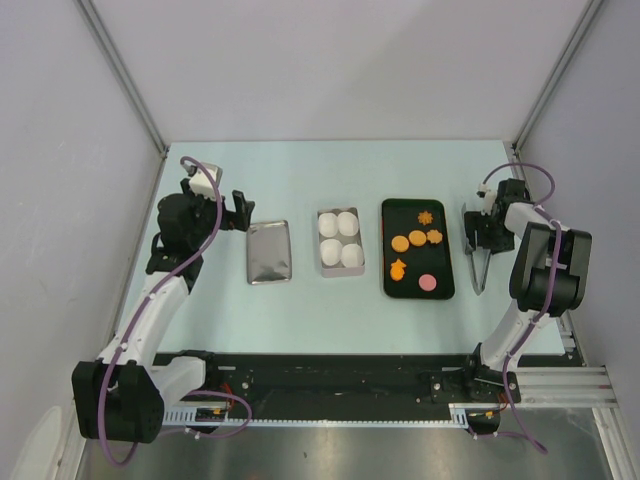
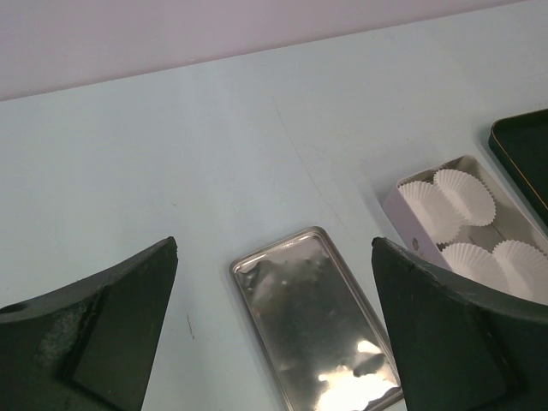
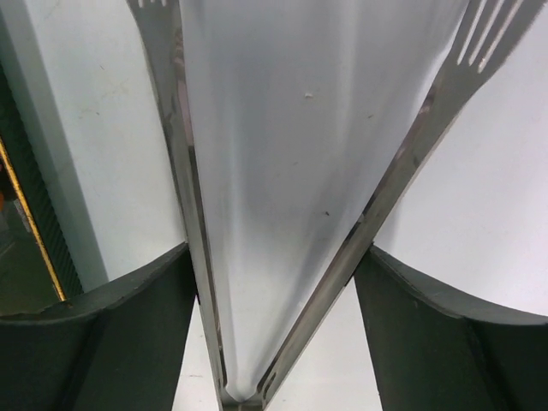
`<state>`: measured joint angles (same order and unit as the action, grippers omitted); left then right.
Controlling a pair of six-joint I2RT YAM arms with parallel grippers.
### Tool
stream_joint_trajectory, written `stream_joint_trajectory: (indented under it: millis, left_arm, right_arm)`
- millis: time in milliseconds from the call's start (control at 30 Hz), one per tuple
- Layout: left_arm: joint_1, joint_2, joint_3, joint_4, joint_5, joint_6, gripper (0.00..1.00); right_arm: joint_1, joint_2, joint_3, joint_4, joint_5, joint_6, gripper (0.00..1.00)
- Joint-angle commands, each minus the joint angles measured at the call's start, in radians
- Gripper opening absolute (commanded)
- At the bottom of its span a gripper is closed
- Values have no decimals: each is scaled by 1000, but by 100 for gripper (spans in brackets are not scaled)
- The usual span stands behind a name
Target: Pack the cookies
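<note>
Several cookies lie on a black tray: orange round and flower-shaped ones, plus a pink round one. Right of the tray, metal tongs lie on the table. My right gripper sits over them. In the right wrist view the gripper straddles the tongs, each finger pressed against the outside of one arm. My left gripper hangs open by the left end of a silver lid. In its wrist view, the gripper holds nothing.
A silver box holding several white paper cups stands between the lid and the black tray. The left wrist view shows the lid, the box and a corner of the tray. Walls enclose the table.
</note>
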<state>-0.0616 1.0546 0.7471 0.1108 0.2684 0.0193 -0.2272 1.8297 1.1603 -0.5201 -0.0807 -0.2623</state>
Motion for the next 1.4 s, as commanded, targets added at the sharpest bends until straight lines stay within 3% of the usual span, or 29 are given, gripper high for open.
stream_joint_trajectory:
  millis: [0,233,367,733,1367]
  left_arm:
    - [-1,-25,-15,43,14,11,100]
    - [-3,-27,-17,43,15,10,100]
    - [-3,-25,-17,43,14,10,100]
    - [-3,-24,-14,36,8,13,100]
    - [-3,-25,-11,36,14,7,100]
  right_arm:
    - [17,52,-14,0,-16,12,72]
    - [12,45,-14,-8,-21,6,52]
    - [8,5,-14,-12,-19,0,49]
    - [28,-162,88,-130,-30,8,51]
    - [104,-196,257,-277,81,-9,57]
